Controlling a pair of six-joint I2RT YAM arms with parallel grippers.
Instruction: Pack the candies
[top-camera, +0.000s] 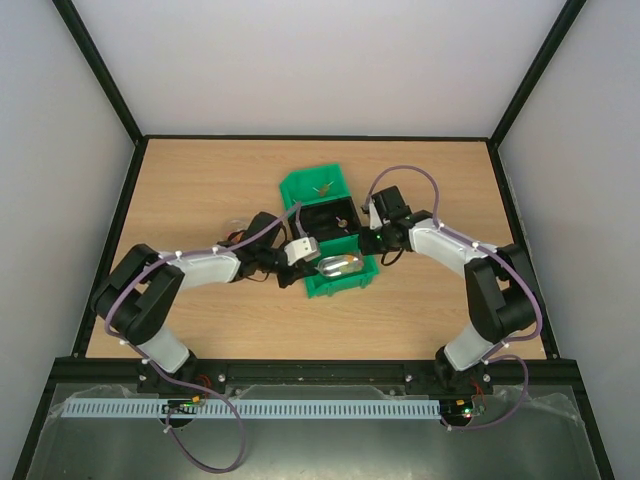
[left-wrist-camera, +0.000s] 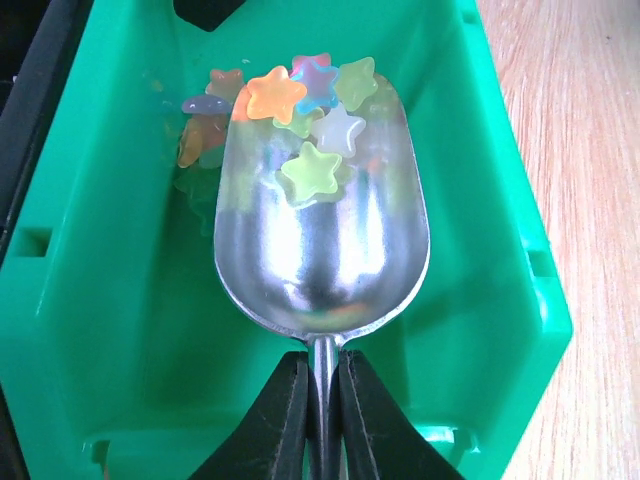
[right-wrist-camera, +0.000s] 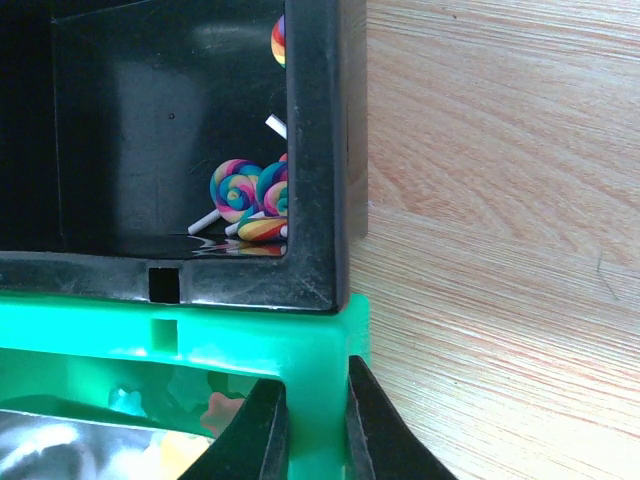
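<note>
The candies are small translucent stars in orange, pink, yellow, green and white. Several lie heaped at the far end of a metal scoop, and a few more rest on the bin floor beside it. My left gripper is shut on the scoop's thin handle and holds the bowl inside the near green bin. My right gripper is shut on that bin's wall at its corner. From above, the scoop sits in the green bin between the left gripper and the right gripper.
A black bin butts against the green bin's far side and holds a few rainbow lollipops. Behind it stands a second green bin with a small item inside. Bare wooden table lies to the right.
</note>
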